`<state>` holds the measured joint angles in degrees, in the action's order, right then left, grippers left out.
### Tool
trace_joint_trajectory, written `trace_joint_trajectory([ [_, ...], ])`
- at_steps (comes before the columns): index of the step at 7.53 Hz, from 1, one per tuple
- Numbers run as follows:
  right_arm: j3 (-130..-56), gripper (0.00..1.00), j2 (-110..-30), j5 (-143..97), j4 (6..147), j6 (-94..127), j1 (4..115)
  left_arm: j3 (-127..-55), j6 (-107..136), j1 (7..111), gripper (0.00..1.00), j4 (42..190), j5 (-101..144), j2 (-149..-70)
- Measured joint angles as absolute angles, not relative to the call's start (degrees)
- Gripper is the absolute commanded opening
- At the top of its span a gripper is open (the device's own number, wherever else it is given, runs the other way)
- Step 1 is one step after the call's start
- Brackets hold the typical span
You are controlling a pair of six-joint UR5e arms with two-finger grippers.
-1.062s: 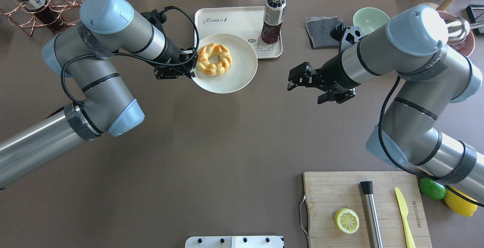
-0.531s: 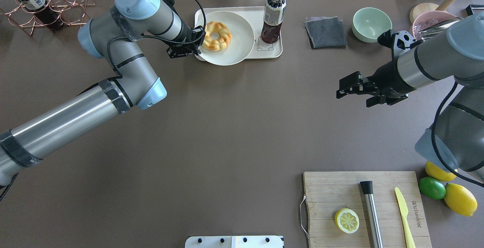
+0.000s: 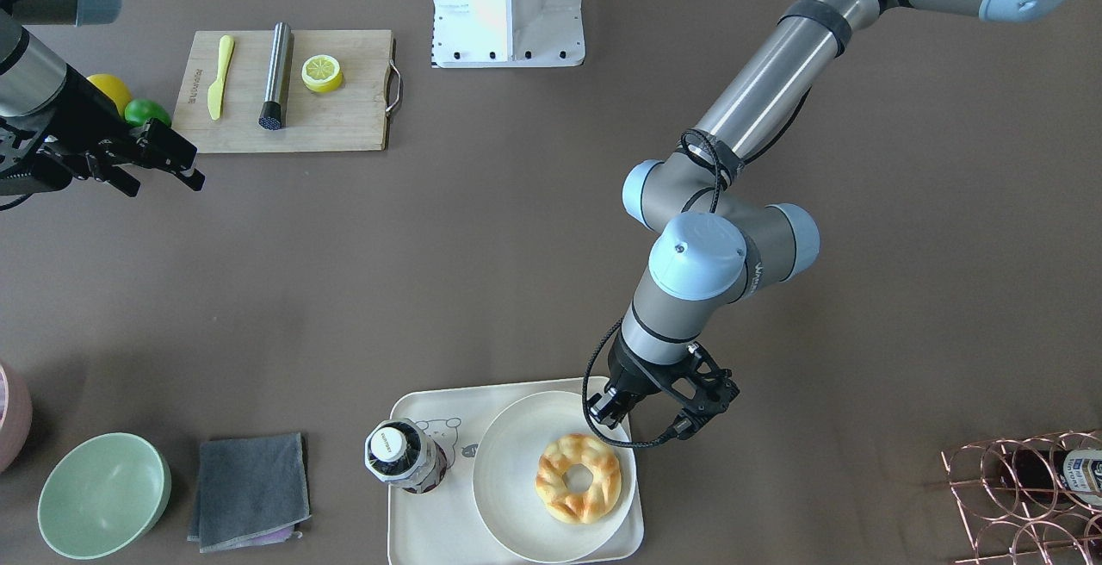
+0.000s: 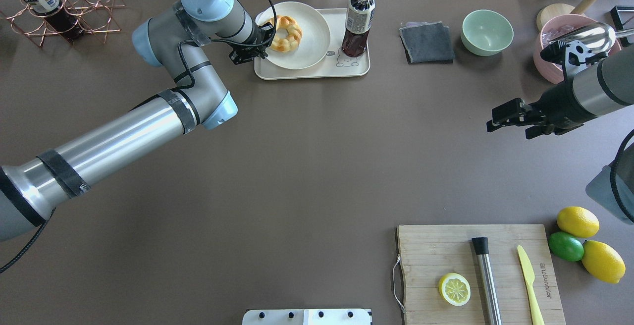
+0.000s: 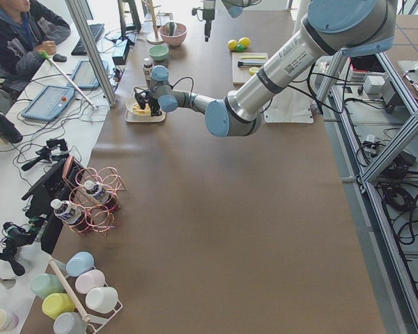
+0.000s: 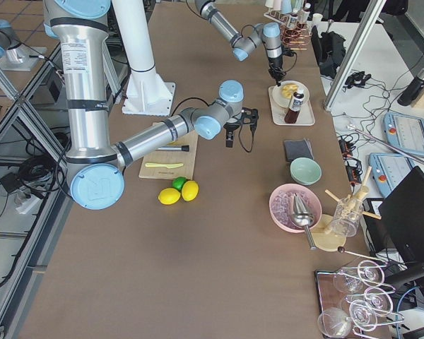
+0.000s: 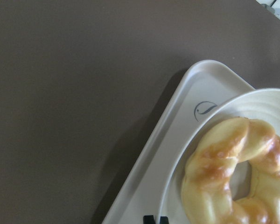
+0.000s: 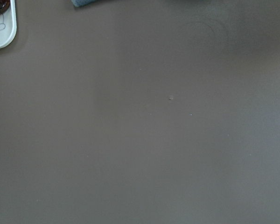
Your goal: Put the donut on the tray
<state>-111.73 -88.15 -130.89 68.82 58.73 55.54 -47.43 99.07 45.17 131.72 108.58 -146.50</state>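
I'm at the set-down: left fingers (image 3: 605, 411) pinch the plate (image 3: 516, 462) rim, donut (image 3: 578, 477) aboard, seemingly on the tray (image 3: 413, 524) by the worktop's (image 3: 430, 272) far edge. Next, release cleanly and back off; right fingers (image 4: 505, 112) gape idle

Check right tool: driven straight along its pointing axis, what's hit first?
Probably the bare table: the right tool faces open brown surface in its wrist view, with only the tray corner and a bit of cloth at the edge. Depth unclear.
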Motion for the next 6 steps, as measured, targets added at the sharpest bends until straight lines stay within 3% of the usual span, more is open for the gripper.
trace_joint_trajectory([
  [1, -111.63, 1.00, -88.27, -130.99, 68.85, 58.60, 55.90, -47.06, 99.02, 45.07, 0.79, 131.97, 108.50, -146.63],
  [4, -111.46, 1.00, -88.69, -131.17, 68.83, 57.89, 56.66, -48.12, 98.63, 44.98, 0.79, 132.62, 108.97, -146.49],
  [6, -110.96, 1.00, -89.72, -131.92, 68.93, 53.72, 58.51, -57.49, 97.60, 46.32, 0.79, 128.70, 113.31, -142.55],
])
